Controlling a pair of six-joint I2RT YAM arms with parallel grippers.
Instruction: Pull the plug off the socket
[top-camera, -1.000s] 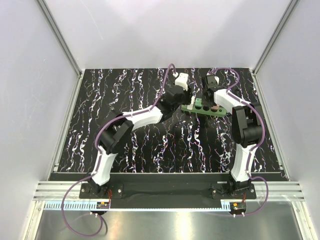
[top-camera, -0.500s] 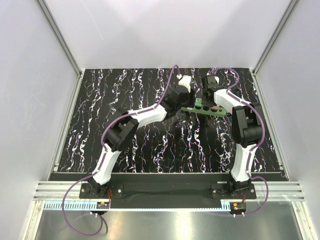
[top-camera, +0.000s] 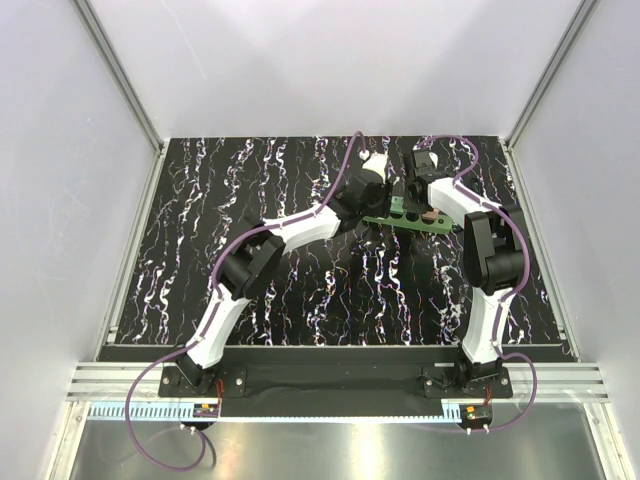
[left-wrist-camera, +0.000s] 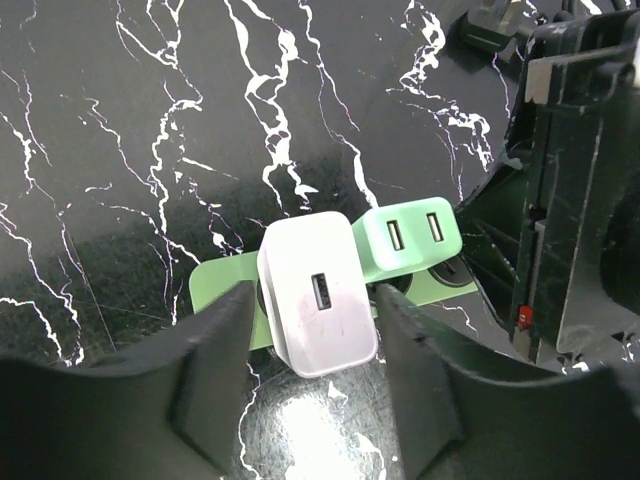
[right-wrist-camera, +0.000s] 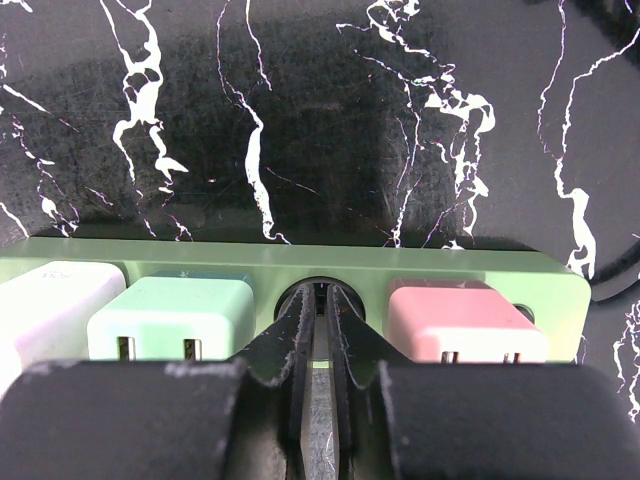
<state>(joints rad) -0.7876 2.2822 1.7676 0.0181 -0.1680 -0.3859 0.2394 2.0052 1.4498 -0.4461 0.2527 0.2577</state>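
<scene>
The green power strip (top-camera: 438, 222) lies at the back right of the marble table. It carries a white plug (left-wrist-camera: 318, 297), a green plug (left-wrist-camera: 410, 237) and a pink plug (right-wrist-camera: 465, 320). My left gripper (left-wrist-camera: 312, 350) is open. Its fingers (left-wrist-camera: 215, 370) stand on either side of the white plug at the strip's left end, close to its sides, and no contact shows. My right gripper (right-wrist-camera: 320, 300) is shut, and its tips rest in the empty socket hole (right-wrist-camera: 320, 283) between the green and pink plugs. The strip also shows in the right wrist view (right-wrist-camera: 300, 258).
My right arm (left-wrist-camera: 580, 200) stands close to the right of the green plug. A black cord (right-wrist-camera: 615, 270) leaves the strip's right end. A black plug end (left-wrist-camera: 490, 25) lies behind it. White walls enclose the table, with the back wall just behind the strip.
My left arm has moved down, bringing its open gripper to the strip's left end around the white plug. The right arm and the strip have not moved.
</scene>
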